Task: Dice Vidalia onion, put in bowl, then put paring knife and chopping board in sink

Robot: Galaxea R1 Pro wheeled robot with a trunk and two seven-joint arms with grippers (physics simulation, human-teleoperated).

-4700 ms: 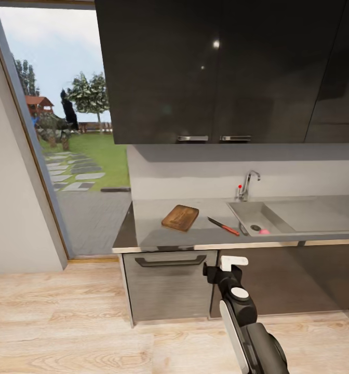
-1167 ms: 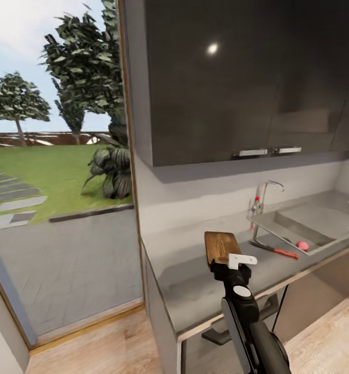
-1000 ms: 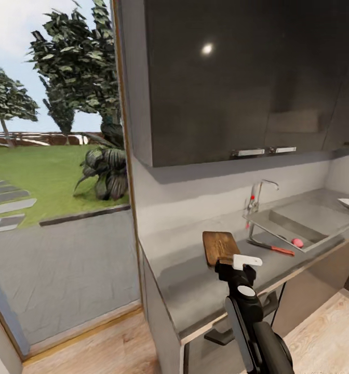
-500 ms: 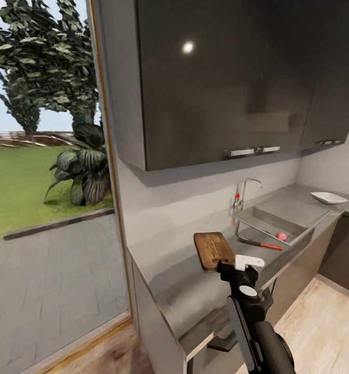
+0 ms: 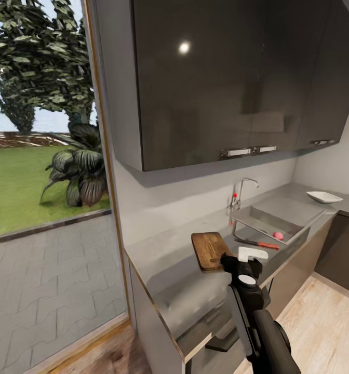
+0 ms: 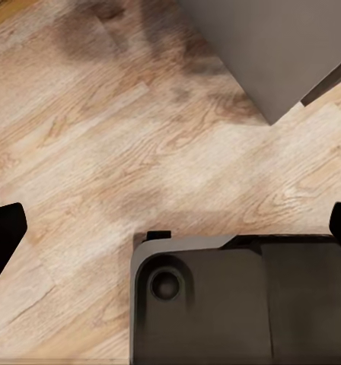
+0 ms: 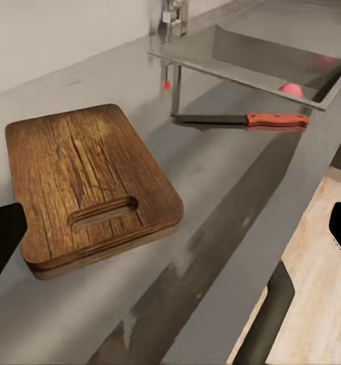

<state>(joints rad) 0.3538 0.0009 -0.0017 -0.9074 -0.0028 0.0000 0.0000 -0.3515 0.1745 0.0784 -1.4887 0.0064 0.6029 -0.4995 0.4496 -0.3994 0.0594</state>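
Observation:
The brown chopping board [image 5: 211,250] lies on the grey countertop [image 5: 169,259], handle slot toward me [image 7: 90,182]. Beyond it the paring knife [image 5: 257,243] with its red-orange handle [image 7: 277,120] rests beside the sink [image 5: 270,221]. A pink onion [image 5: 278,235] sits in the basin [image 7: 291,90]. The white bowl [image 5: 324,197] stands on the counter far right. My right gripper [image 5: 250,254] hovers at the counter's front edge, just short of the board, open and empty [image 7: 172,232]. My left gripper [image 6: 170,232] is open over the wooden floor.
A chrome faucet [image 5: 239,192] with a red knob rises behind the sink. Dark upper cabinets [image 5: 221,78] hang over the counter. A glass opening onto a garden [image 5: 39,156] is at left. A drawer handle [image 7: 266,319] juts below the counter edge.
The whole view has swung and moved closer along the counter, so the camera moved; the bowl has come into sight. The right arm stays held out in front.

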